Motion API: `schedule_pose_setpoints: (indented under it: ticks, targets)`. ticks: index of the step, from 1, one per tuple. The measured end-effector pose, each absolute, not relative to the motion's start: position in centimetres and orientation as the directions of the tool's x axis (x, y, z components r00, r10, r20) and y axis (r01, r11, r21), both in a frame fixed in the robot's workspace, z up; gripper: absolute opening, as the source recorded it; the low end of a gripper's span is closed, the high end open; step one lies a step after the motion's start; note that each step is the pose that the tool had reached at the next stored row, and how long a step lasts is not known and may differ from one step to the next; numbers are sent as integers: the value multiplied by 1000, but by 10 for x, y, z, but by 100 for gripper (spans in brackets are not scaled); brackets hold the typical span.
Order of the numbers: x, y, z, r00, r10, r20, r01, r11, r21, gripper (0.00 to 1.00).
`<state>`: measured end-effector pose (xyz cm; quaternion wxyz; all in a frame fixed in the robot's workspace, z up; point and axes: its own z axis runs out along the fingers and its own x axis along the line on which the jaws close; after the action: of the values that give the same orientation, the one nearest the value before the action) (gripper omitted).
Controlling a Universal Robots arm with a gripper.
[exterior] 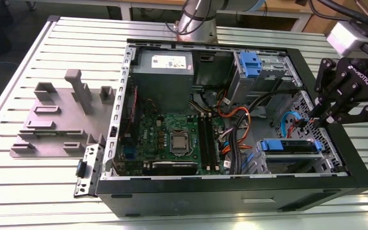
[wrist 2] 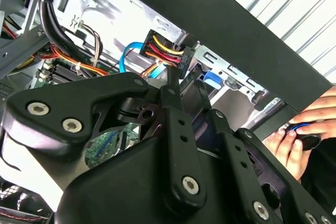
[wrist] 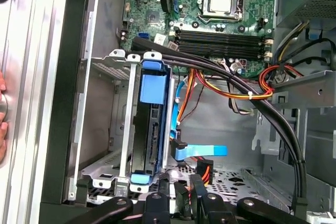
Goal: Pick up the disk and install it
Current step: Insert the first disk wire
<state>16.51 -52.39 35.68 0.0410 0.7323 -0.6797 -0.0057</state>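
Note:
The disk [exterior: 291,146] sits in the drive cage at the front corner of the open computer case [exterior: 337,158], on the exterior view's right, held in its blue carrier. In the first wrist view the disk [wrist: 149,124] stands on edge between the cage's metal rails. My gripper [exterior: 315,122] hangs above the case's edge, beside the cage. It is part open near a black cable connector [wrist 2: 167,56] with yellow, red and black wires. In the first wrist view my gripper [wrist: 181,195] is right beside the disk's connector end.
A second blue carrier [exterior: 251,62] sits in the upper bay. The motherboard [exterior: 171,134] and a grey power supply [exterior: 165,72] occupy the case. Bundled cables [wrist: 236,93] cross near the cage. A grey fixture [exterior: 59,115] lies left of the case. A person's hand [wrist 2: 299,135] rests outside the case wall.

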Motion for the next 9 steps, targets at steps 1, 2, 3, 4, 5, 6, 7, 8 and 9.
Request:
schedule_pose_setpoints:
  ticks: [1, 2, 3, 4, 5, 6, 7, 8, 9]
  targets:
    - [166, -524, 356, 78, -996, 48, -995, -75, 68, 30]
    - [166, -523, 356, 79, -996, 48, -995, -76, 68, 30]
    - [166, -523, 356, 81, -996, 48, -995, -77, 68, 30]
    - [166, -523, 355, 82, -996, 48, -995, -78, 68, 30]
    - [167, -522, 355, 83, -995, 48, -995, -80, 68, 30]
    - [167, -522, 354, 85, -995, 47, -994, -81, 68, 30]
    - [167, -521, 354, 86, -995, 48, -994, -83, 68, 30]
    - [167, -521, 354, 88, -995, 48, -994, -84, 68, 30]
    - [168, -520, 353, 89, -995, 48, -994, -85, 68, 30]
